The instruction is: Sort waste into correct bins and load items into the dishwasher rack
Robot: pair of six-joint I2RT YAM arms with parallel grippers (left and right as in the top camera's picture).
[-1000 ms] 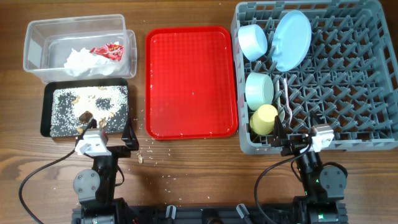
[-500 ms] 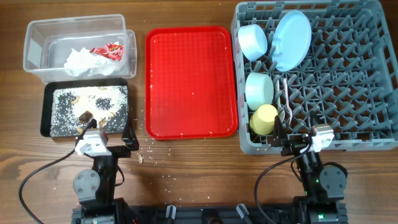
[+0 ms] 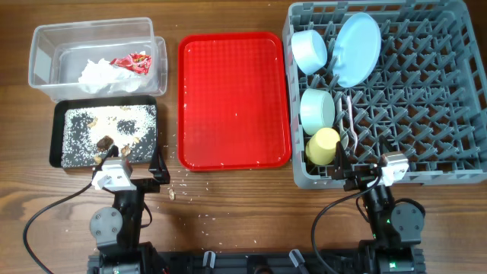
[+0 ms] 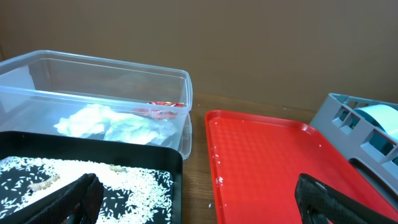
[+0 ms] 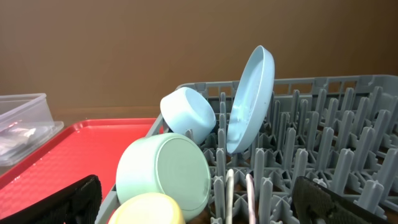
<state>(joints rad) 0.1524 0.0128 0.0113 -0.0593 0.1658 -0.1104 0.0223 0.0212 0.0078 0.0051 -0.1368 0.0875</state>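
The clear tub [image 3: 46, 53] at the far left holds the crumpled tissue [image 3: 99, 74] and red-and-white wrapper [image 3: 132, 62]. The black tray [image 3: 58, 133] in front of it holds rice grains [image 3: 80, 137] and brown scraps. The grey rack [image 3: 426, 99] at the right holds the blue plate [image 3: 358, 47], two blue bowls [image 3: 308, 50] [image 3: 317, 109], the yellow cup [image 3: 323, 145] and white spoons [image 3: 350, 125]. My left gripper [image 3: 144, 171] is open and empty at the near edge by the black tray. My right gripper [image 3: 358, 173] is open and empty at the rack's near edge.
A flat red tray [image 3: 233, 99] lies between the bins and the rack, bare but for a few specks. Stray rice grains and a brown scrap [image 3: 172, 193] lie on the wood table near the left gripper.
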